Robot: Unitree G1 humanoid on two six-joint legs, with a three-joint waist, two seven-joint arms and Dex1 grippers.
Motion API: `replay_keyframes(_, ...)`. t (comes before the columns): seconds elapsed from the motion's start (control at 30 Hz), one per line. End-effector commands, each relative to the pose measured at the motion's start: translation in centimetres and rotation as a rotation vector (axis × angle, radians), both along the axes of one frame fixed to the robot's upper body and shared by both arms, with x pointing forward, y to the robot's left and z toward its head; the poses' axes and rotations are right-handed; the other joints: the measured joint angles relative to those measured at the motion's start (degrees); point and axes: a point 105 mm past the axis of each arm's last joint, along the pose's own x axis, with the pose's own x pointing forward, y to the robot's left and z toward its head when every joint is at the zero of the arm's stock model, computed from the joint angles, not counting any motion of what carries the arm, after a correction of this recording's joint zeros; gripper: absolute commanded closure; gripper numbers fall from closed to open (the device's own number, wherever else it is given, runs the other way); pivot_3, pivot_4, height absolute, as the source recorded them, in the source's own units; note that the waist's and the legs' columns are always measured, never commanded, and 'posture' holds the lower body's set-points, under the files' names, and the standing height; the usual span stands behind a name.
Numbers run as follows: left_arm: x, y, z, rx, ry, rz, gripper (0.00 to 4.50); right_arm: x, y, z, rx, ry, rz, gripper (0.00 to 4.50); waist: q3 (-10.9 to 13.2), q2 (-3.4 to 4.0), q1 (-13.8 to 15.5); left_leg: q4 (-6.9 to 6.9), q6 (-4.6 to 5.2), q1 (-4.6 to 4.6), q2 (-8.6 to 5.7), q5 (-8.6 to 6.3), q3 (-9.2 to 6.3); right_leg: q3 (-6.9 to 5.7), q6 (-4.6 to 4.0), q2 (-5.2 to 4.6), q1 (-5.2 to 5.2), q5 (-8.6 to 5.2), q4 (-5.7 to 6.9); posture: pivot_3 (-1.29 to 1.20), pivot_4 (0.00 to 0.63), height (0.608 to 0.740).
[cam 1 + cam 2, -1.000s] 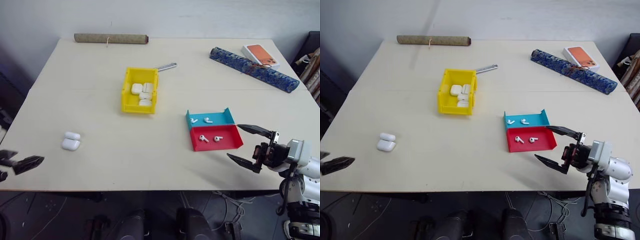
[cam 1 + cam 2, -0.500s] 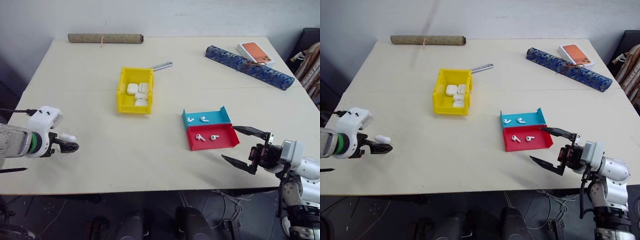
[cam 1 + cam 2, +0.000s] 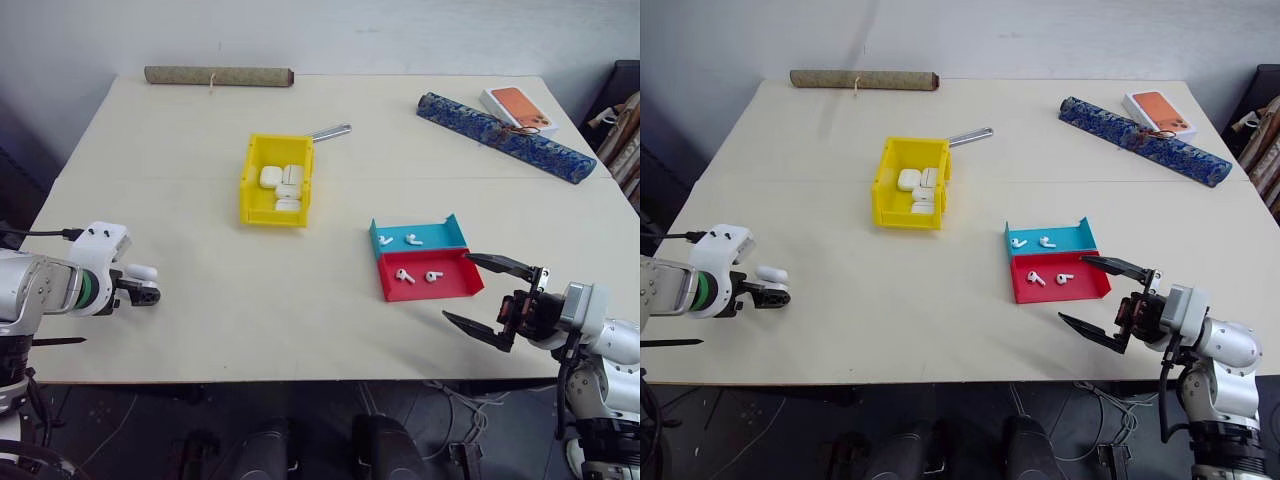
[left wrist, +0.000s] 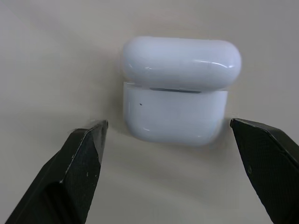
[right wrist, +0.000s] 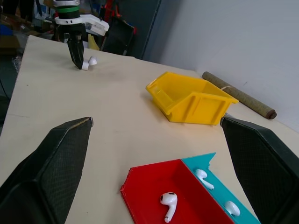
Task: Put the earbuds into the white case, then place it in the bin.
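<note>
Left wrist view: the left gripper (image 4: pixel 166 135) has its black fingers spread wide around the small glossy white case (image 4: pixel 180 88), not touching it.
The lid is flipped up. The right gripper (image 3: pixel 495 296) is also wide open and empty, beside the shallow red-and-teal tray (image 3: pixel 462 286) with tiny white earbuds (image 3: pixel 405 275); the yellow plastic bin (image 3: pixel 250 192) stands farther back.

Pale cream table (image 3: pixel 200 330), a faint seam running across it. Far left edge: a brown rolled mat (image 3: pixel 219 76). Far right: a blue patterned roll (image 3: pixel 505 137) lying at a slant, with an orange-and-white box (image 3: pixel 519 109) just behind it. Toward the middle: the bin (image 3: pixel 277 181), with a short metal rod (image 3: pixel 330 131) at its far right corner. Right of centre, nearer: a shallow red-and-teal tray (image 3: pixel 425 257). Near left edge: the white case (image 4: pixel 180 88), lid flipped open, resting on the tabletop.
</note>
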Motion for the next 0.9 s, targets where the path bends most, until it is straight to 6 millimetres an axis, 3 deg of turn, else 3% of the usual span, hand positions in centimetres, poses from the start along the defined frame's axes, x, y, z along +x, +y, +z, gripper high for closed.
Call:
replay_keyframes(0.03, 0.6, 0.8, 1.0, 0.027, -0.041, 0.015, 0.05, -0.5, -0.1, 1.0, -0.010, -0.047, -0.012, 0.00, 0.0, 0.00, 0.0, 0.00, 0.00, 0.00, 0.01, 0.00, 0.00, 0.00, 0.00, 0.00, 0.00, 0.00, 0.00, 0.00, 0.150, 0.740)
replay_keyframes(0.47, 0.8, 0.2, -0.4, 0.001, -0.010, -0.014, 0.05, -0.5, -0.3, 0.7, -0.006, -0.041, -0.042, 0.00, 0.0, 0.00, 0.1, 0.08, 0.01, 0.00, 0.00, 0.00, 0.01, 0.01, 0.00, -0.02, 0.02, 0.00, 0.04, 0.00, 0.150, 0.740)
replay_keyframes(0.7, -0.2, 0.4, -0.7, -0.006, 0.014, -0.008, 1.78, -0.4, -0.7, 0.6, -0.008, -0.043, -0.051, 0.00, 0.0, 0.01, 0.0, 0.14, 0.01, 0.06, 0.01, 0.00, 0.02, 0.04, 0.00, -0.04, 0.03, 0.00, 0.03, 0.00, 0.150, 0.740)
replay_keyframes(0.8, -0.7, 0.6, 0.0, -0.009, -0.015, -0.027, 1.78, -0.3, -1.0, 0.5, -0.012, -0.044, -0.054, 0.00, 0.0, 0.01, -0.3, 0.12, 0.00, 0.08, 0.06, 0.00, 0.07, 0.09, -0.01, -0.01, 0.02, 0.00, 0.04, 0.00, 0.150, 0.740)
replay_keyframes(0.9, 0.5, -1.0, 2.9, -0.109, -0.258, -0.171, 1.78, -0.1, -1.3, 0.5, -0.017, -0.042, -0.068, 0.00, 0.0, 0.01, -0.6, 0.08, -0.02, 0.07, 0.11, -0.01, 0.11, 0.10, -0.01, 0.01, -0.01, 0.00, 0.06, 0.00, 0.150, 0.740)
